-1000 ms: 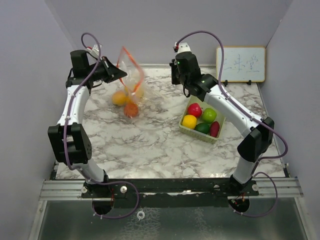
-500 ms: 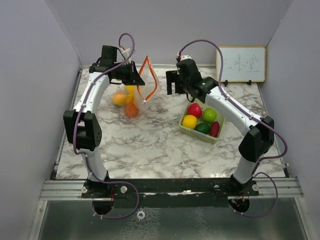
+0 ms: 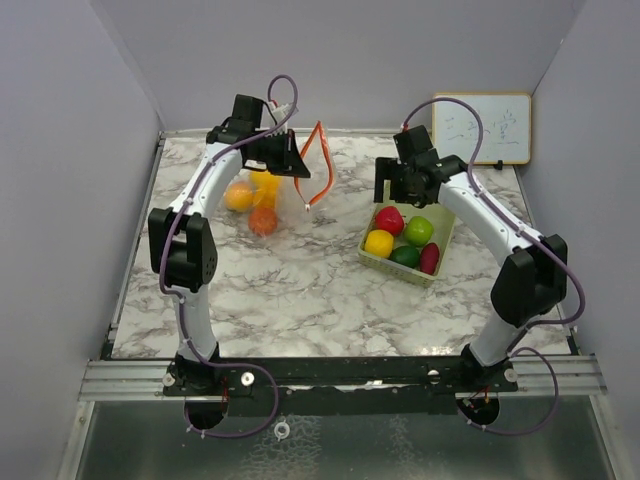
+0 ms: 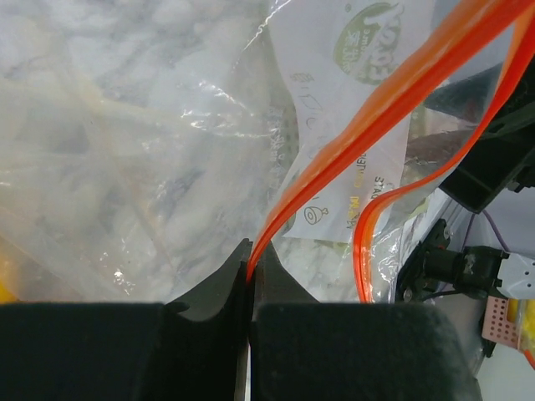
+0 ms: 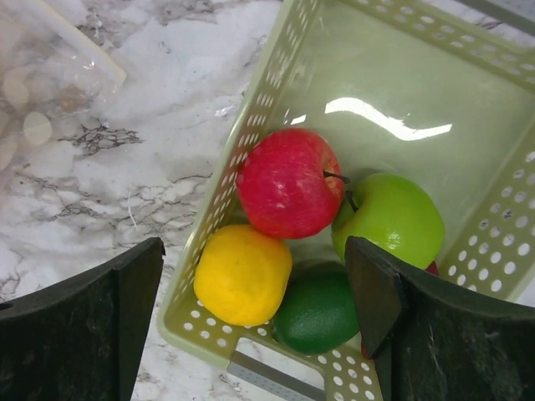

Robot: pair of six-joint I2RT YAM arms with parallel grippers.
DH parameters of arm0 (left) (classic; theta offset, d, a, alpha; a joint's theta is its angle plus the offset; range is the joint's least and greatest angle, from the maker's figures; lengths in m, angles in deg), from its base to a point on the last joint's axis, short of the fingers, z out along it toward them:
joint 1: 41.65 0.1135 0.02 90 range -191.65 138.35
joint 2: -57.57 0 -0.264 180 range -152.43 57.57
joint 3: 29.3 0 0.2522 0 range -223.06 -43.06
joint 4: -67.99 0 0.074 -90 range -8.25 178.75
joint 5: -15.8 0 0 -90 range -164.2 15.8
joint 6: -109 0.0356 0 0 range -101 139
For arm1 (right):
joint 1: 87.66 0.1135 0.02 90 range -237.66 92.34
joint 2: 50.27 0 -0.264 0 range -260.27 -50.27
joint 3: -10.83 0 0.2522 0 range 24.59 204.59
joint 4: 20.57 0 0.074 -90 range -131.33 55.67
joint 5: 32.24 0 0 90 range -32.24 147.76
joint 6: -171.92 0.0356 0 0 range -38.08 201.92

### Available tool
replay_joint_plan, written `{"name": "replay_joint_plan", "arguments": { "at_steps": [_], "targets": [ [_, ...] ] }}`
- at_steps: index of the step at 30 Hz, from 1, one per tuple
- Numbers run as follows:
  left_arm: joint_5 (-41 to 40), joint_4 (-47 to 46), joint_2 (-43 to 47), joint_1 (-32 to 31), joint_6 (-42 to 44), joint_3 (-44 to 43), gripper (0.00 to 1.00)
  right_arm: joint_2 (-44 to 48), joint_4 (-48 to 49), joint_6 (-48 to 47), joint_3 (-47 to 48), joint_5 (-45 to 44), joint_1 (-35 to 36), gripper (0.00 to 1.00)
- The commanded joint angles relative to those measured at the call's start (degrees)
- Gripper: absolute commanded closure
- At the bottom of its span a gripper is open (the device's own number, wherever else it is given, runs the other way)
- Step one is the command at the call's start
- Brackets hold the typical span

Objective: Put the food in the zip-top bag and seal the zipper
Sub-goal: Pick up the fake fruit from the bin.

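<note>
The zip-top bag (image 3: 285,195) stands at the back left of the table, its orange zipper (image 3: 318,165) gaping open. Yellow and orange food (image 3: 262,220) lies inside it. My left gripper (image 3: 292,163) is shut on one zipper strip (image 4: 393,83), which is pinched between the fingertips of the left gripper (image 4: 252,261). My right gripper (image 3: 393,187) hovers open over the basket (image 3: 441,245). Between its fingers (image 5: 134,292) I see a red apple (image 5: 288,184), a green apple (image 5: 389,219), a yellow fruit (image 5: 242,274) and a dark green one (image 5: 318,311). Nothing is gripped by the right gripper (image 5: 255,251).
The pale green perforated basket (image 5: 276,75) sits right of centre on the marble table (image 3: 300,290). A dark red piece (image 3: 429,258) lies at its near side. A small whiteboard (image 3: 482,128) leans against the back wall at the right. Grey walls close in both sides.
The left arm swung the bag's mouth to the right, keeping its grip. The right gripper opened and moved from beside the bag to above the basket.
</note>
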Motion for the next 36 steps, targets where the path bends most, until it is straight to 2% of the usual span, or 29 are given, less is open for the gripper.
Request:
{"name": "replay_joint_plan", "arguments": {
  "at_steps": [1, 11, 19, 21, 24, 25, 31, 34, 36],
  "targets": [
    [0.1, -1.5, -1.7, -2.1, -0.1, -1.9, 1.0, -4.9, 0.6, -2.3, 0.0, 3.7, -0.9, 0.1],
    [0.8, -3.1, -3.7, -4.2, -1.1, -1.6, 1.0, -8.6, 1.7, -3.1, -3.7, 2.5, -1.2, 0.09],
    [1.4, -2.5, -4.8, -4.6, -1.4, -2.9, 1.0, -13.5, 6.7, -5.7, -4.6, 3.5, -1.7, 0.11],
    [1.3, -2.1, -4.8, -4.7, -1.4, -3.0, 1.0, -14.6, 7.5, -6.1, -4.3, 3.2, -1.9, 0.19],
    [1.1, -1.8, -4.6, -5.0, -1.3, -2.6, 1.0, -14.7, 7.8, -6.6, -3.6, 3.1, -2.0, 0.6],
    [1.1, -1.7, -4.6, -5.0, -1.1, -2.4, 1.0, -13.9, 7.4, -6.6, -3.2, 3.0, -2.0, 0.65],
    [1.0, -1.3, -4.7, -5.0, -0.4, -2.1, 1.0, -4.9, 2.6, -7.7, -0.7, 3.0, -1.9, 0.68],
    [1.1, -1.2, -5.1, -5.0, -0.4, -2.7, 1.0, 0.4, 2.0, -8.5, 1.0, 7.9, -1.9, 0.69],
    [1.1, -0.8, -5.4, -5.1, -0.1, -3.5, 1.0, 3.5, 4.3, -8.7, 1.8, 14.4, -1.7, 0.72]
  ]
}}
